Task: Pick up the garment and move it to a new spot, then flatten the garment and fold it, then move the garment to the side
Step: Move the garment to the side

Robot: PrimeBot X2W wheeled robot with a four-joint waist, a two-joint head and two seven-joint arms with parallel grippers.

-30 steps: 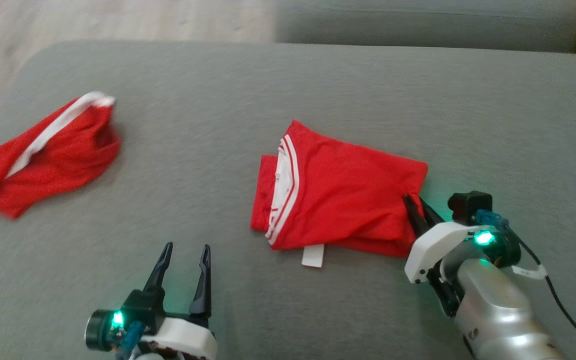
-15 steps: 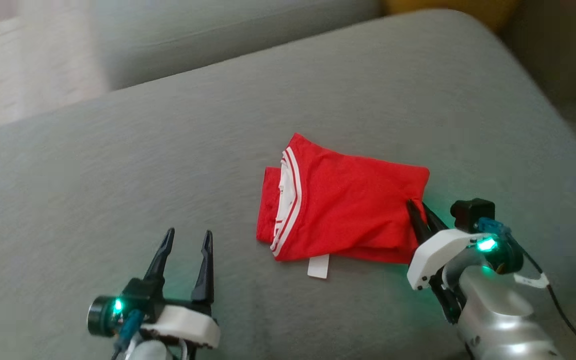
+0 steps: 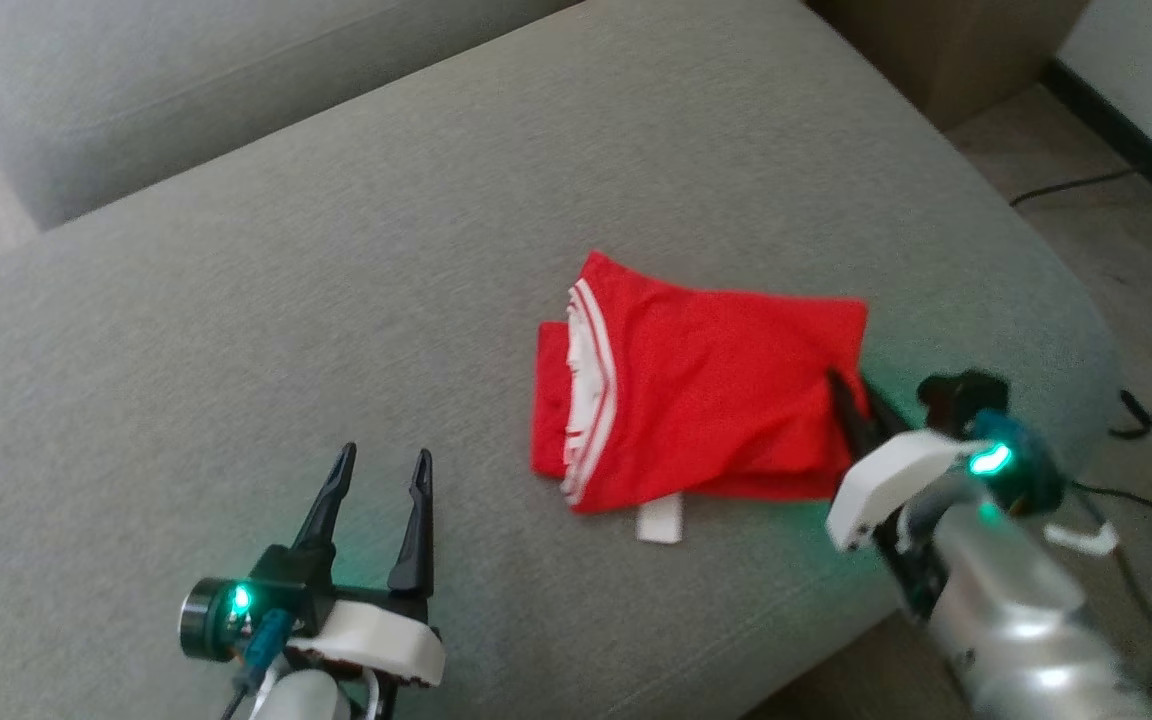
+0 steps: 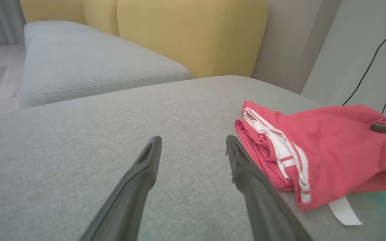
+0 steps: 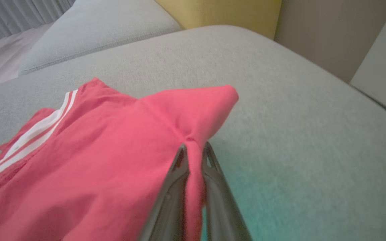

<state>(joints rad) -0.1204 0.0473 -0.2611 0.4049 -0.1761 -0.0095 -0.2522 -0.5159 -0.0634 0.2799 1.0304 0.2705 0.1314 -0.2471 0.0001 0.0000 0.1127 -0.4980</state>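
Grey cushion point(image 3: 236, 300) stretches wide beside the garment point(image 3: 716, 390), its right edge pinched by right gripper point(image 3: 848, 385); left gripper point(image 3: 385, 455) spread.

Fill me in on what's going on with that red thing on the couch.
The robot's right claw is shut on one corner of a folded red garment with white trim, which lies on a grey sofa cushion. The left claw is open and empty, low over the cushion just beside the garment. A white tag sticks out from the garment's near edge. With the folding apparently done, moving it aside looks like what is left.
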